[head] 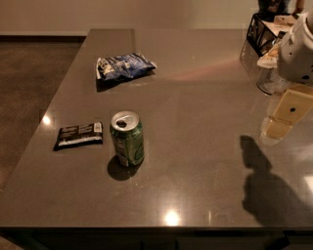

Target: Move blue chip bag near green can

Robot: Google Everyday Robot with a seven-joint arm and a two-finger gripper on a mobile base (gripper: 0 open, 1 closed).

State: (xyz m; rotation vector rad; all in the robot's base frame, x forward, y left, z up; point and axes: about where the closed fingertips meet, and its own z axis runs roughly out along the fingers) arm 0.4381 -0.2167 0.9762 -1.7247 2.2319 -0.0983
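Single high view from near edge of glossy grey tabletop (195, 112), facing far wall (146, 14); cream gripper (280, 123) close, right edge.

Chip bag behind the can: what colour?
The blue chip bag is dark blue with white patches, in the camera view; the gripper hangs at the right edge.

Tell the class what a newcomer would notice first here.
The green can stands upright near the front-left of the dark table, a black wrapper lying just left of it. The blue chip bag lies farther back, and the gripper hangs above the table's right side.
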